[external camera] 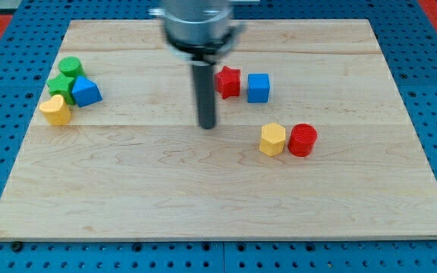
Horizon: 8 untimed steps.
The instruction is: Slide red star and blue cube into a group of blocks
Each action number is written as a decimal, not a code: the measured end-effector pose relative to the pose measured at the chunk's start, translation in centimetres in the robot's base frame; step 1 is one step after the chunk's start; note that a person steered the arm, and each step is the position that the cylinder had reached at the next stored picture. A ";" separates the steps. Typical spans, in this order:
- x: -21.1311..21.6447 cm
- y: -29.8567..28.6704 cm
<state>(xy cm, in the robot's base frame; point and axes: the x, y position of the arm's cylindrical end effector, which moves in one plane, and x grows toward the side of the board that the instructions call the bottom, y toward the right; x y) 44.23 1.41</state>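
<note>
My tip (206,126), the only end effector here (a bare dark rod, no jaws, holding nothing), rests on the light wooden plank counter (203,197) near mid-board. Red star-shaped block (228,81) is just to the view's right of the rod and a bit toward the view's top, near but apart from the tip; blue cube block (258,87) is just beyond it on the same side, a small gap between the two. Further right and toward the view's bottom: yellow hexagonal block (272,139) and red cylinder block (303,140), side by side, about touching. Well off to the view's left of the tip: cluster of green cylinder block (70,67), green block (61,84) (shape unclear), blue block (86,92) (looks wedge-like) and yellow block (55,110) (shape unclear). Handling, my read: both targets look small, rigid and light, so they should slide easily on the smooth wood; nothing fragile. There's no grasping, only pushing, so contact each on the face opposite the travel direction, in line with its centre. The star's points will likely make it spin off an off-centre push; the cube's flat face should track straighter. Pushing both in a chain risks them splaying. No brands, labels or readable text in view.
</note>
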 end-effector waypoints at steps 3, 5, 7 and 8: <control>-6.9 9.3; -8.4 -0.7; -8.4 -10.7; -8.5 -15.3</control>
<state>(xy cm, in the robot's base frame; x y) 35.73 -13.85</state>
